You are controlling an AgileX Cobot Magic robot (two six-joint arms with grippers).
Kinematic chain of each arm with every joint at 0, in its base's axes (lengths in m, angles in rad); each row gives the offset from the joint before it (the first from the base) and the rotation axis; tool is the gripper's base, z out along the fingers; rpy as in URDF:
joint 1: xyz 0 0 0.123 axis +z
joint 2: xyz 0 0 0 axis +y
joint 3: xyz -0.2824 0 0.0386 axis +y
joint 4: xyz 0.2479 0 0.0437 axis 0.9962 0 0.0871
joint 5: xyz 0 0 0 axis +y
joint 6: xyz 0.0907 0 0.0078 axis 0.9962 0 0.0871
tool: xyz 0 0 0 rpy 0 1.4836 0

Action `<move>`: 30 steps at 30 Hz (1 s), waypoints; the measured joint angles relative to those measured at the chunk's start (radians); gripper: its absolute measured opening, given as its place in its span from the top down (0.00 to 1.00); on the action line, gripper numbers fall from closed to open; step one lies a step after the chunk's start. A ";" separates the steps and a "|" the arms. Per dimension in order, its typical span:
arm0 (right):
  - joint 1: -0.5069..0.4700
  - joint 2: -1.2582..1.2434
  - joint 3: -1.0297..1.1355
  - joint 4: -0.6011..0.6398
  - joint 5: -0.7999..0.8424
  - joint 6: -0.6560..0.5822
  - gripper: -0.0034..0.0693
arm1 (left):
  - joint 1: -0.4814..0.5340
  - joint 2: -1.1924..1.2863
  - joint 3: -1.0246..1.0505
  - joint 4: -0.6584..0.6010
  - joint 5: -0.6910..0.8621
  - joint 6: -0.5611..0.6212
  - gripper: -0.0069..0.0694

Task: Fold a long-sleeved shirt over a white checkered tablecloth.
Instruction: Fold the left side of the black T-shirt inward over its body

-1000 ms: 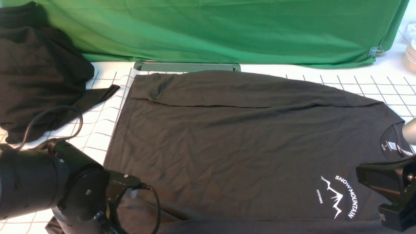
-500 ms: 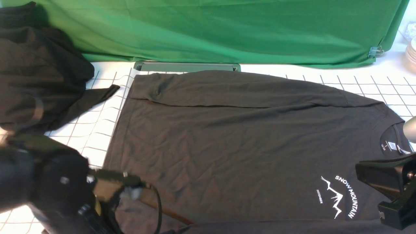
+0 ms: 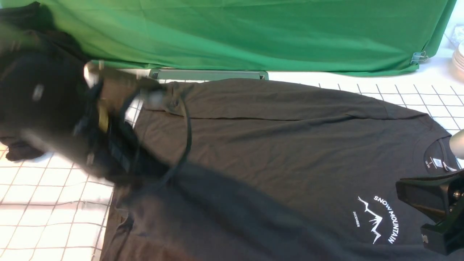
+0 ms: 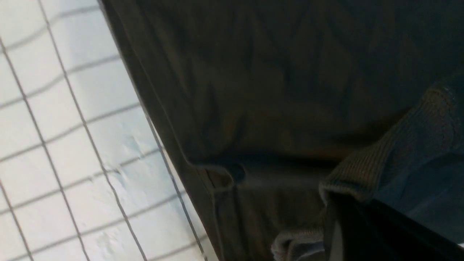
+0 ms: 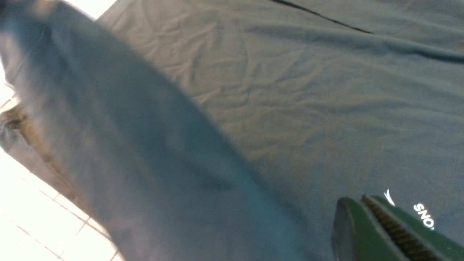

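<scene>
The long-sleeved shirt (image 3: 275,145) lies flat on the white checkered tablecloth (image 3: 47,203), with its "SNOW MOUNTAIN" print (image 3: 377,219) at the near right. Its far sleeve (image 3: 272,99) is folded along the back edge. My left gripper (image 3: 121,161), blurred by motion, is raised over the shirt's left edge. It is shut on the ribbed cuff (image 4: 380,156) of the near sleeve (image 3: 224,203), which stretches diagonally across the shirt's body. In the left wrist view the left gripper (image 4: 337,217) is dark and the cuff bunches around it. My right gripper (image 3: 400,188) (image 5: 359,203) hovers shut and empty beside the print.
A heap of plain black cloth (image 3: 18,152) sits at the far left, mostly behind my left arm. The green backdrop (image 3: 253,32) closes off the back, with a grey-green bar (image 3: 208,74) at its foot. A binder clip (image 3: 418,57) and stacked plates (image 3: 459,54) are at the far right.
My left arm has swung up from the near left corner toward the back left, lifting the sleeve cuff and drawing the sleeve across the shirt. The right arm has stayed put.
</scene>
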 joint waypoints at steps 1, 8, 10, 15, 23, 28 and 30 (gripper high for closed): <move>0.000 0.000 0.000 0.000 -0.002 0.000 0.95 | 0.004 0.000 -0.007 0.000 0.000 0.002 0.90; 0.000 0.000 0.000 0.000 -0.031 0.004 0.95 | 0.117 0.202 -0.186 0.010 -0.040 0.072 0.90; 0.000 0.000 0.000 0.000 -0.031 0.009 0.95 | 0.129 0.246 -0.202 0.013 -0.042 0.079 0.90; 0.000 0.000 0.000 0.001 -0.032 0.028 0.95 | 0.135 0.351 -0.212 0.033 -0.063 0.090 0.90; 0.000 0.000 0.000 0.002 -0.032 0.030 0.95 | 0.135 0.423 -0.212 0.116 -0.116 0.082 0.88; 0.000 0.000 0.000 0.002 -0.032 0.030 0.95 | 0.136 0.444 -0.213 0.139 -0.148 0.078 0.70; 0.000 0.000 0.000 0.003 -0.032 0.030 0.95 | 0.136 0.449 -0.215 0.156 -0.137 0.060 0.58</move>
